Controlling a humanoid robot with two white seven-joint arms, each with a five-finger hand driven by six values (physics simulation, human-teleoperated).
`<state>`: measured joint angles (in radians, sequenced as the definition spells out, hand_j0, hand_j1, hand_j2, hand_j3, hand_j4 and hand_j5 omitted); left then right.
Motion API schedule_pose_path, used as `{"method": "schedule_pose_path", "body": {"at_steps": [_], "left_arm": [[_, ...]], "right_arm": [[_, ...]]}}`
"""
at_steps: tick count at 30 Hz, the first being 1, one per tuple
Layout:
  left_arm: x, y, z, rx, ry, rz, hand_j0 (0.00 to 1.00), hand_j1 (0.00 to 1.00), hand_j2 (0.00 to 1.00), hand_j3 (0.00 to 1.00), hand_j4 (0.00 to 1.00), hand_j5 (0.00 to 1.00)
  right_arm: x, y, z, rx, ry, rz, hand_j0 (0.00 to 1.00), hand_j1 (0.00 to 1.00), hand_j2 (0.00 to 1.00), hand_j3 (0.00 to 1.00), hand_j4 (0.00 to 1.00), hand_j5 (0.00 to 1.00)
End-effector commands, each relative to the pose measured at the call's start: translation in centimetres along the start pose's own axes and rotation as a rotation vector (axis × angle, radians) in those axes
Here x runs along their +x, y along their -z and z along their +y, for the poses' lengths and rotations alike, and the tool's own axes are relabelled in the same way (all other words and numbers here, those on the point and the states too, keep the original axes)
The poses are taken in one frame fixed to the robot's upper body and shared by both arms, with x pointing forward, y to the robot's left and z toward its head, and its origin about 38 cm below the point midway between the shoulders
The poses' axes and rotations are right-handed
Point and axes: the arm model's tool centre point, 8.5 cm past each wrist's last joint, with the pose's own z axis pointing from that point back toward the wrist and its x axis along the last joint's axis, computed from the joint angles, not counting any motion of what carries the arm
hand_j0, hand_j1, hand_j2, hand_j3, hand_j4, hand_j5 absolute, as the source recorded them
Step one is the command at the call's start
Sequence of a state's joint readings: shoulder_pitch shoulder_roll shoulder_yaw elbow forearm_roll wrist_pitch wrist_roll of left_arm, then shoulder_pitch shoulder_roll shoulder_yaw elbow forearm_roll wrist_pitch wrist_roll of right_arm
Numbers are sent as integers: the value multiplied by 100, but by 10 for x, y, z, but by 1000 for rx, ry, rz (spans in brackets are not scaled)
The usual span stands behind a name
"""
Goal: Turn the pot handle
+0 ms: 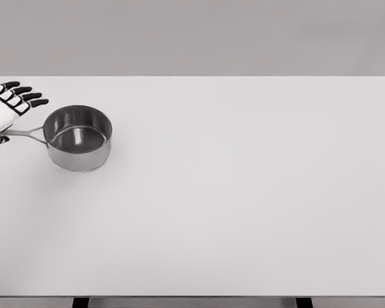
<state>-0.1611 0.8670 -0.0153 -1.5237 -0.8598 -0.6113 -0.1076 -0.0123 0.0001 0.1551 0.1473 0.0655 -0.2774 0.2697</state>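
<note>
So the pot (77, 137) is parked near the left edge of the table (244, 192), a bit closer to the far edge than the near one, sitting upright and open on top. Its handle (27, 133) is pointed straight out toward the left edge, so the long axis is laid roughly parallel to the far edge.

The left hand (6, 109) is seen right over the outer end of that handle, at the table's left edge. The fingers (27, 97) are held out fairly straight and spread toward the pot, nothing gripped as far as can be told. Whether the palm or thumb is already touching the handle can't be made out, since the tip is hidden under the hand.

The right hand isn't seen at all, so the handle would probably be swung by the left one, pot body lying just to its right.
</note>
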Motion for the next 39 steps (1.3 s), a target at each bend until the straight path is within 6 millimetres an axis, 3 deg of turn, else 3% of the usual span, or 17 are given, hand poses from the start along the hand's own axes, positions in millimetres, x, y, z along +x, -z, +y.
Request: {"method": "schedule_pose_path", "body": {"at_steps": [1,39], "left_arm": [[3,2,-4,-3,-14,-4,100,100,100,100,100,100],[7,10,-5,-17,-25,-19,100,100,100,100,100,100]], "right_arm": [[0,0,0,0,0,0,100,100,100,100,100,100],[0,0,0,0,0,0,100,100,100,100,100,100]]}}
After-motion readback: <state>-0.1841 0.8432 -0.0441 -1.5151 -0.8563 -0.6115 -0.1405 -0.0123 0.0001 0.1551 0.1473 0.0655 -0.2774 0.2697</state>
